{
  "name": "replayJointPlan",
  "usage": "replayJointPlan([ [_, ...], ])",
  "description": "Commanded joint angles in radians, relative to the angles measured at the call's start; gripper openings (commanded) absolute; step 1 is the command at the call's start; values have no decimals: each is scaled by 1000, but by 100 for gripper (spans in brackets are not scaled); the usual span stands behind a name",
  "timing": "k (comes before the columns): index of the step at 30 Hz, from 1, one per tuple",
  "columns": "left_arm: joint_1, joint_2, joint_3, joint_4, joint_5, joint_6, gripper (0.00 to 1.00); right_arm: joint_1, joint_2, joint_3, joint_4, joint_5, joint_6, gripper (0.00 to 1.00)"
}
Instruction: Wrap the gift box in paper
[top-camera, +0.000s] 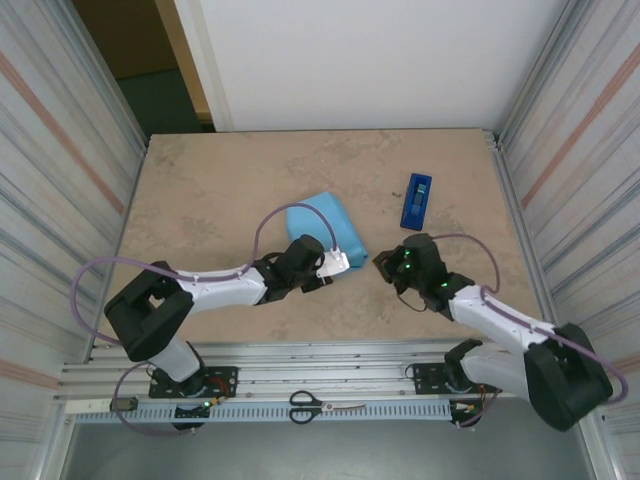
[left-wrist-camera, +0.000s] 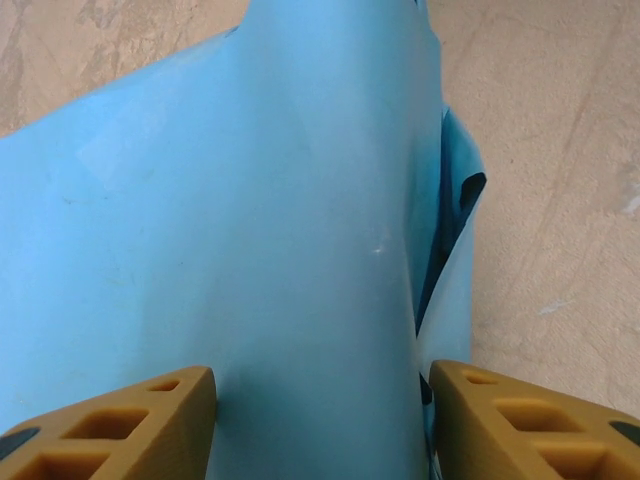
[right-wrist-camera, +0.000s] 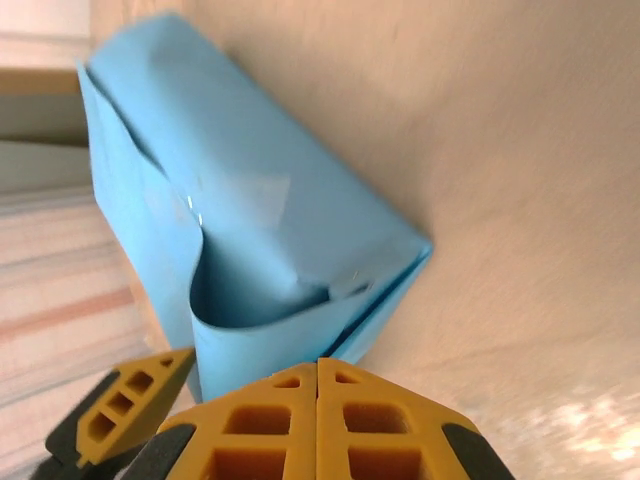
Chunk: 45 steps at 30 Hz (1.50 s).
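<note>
The paper (top-camera: 322, 222), sky-blue side out, is folded into a parcel at mid-table; the gift box is hidden inside it. My left gripper (top-camera: 337, 262) is at the parcel's near end. In the left wrist view its fingers (left-wrist-camera: 160, 410) press the folded paper (left-wrist-camera: 250, 220) from both sides, and a dark navy inner face shows at a loose fold (left-wrist-camera: 468, 188). My right gripper (top-camera: 385, 263) is shut and holds nothing, just right of the parcel. Its joined tips (right-wrist-camera: 318, 365) point at the paper's (right-wrist-camera: 250, 200) open curled end flap.
A dark-blue tape dispenser (top-camera: 417, 200) lies to the right behind the parcel. Scissors (top-camera: 325, 405) rest on the rail at the near edge. Corrugated walls close both sides. Bare tabletop (top-camera: 200, 190) spreads to the left and back.
</note>
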Motion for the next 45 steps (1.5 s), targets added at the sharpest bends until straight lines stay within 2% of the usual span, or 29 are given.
replayJointPlan([
  [1,-6,46,14,-81,38,-39,56,-140,-66,40,-207,-95,-184,9],
  [7,-8,61,19,-77,36,-71,54,-411,-83,116,-315,-287,-379,10],
  [11,-11,62,7,-74,22,-106,54,-466,5,181,-314,-415,-462,11],
  [13,-15,58,0,-73,17,-117,54,-426,56,191,-292,-457,-459,11],
  [16,-22,49,-12,-71,7,-119,54,-318,112,205,-260,-456,-451,11],
  [22,-22,45,-27,-64,-4,-124,54,-140,182,284,-284,-346,-479,18],
  [27,-23,44,-32,-65,-5,-124,54,-39,223,282,-288,-266,-452,9],
  [35,-23,33,-43,-64,1,-123,54,57,219,109,-11,-219,-230,2],
  [45,-24,33,-39,-64,1,-119,54,152,284,24,295,-81,13,2],
])
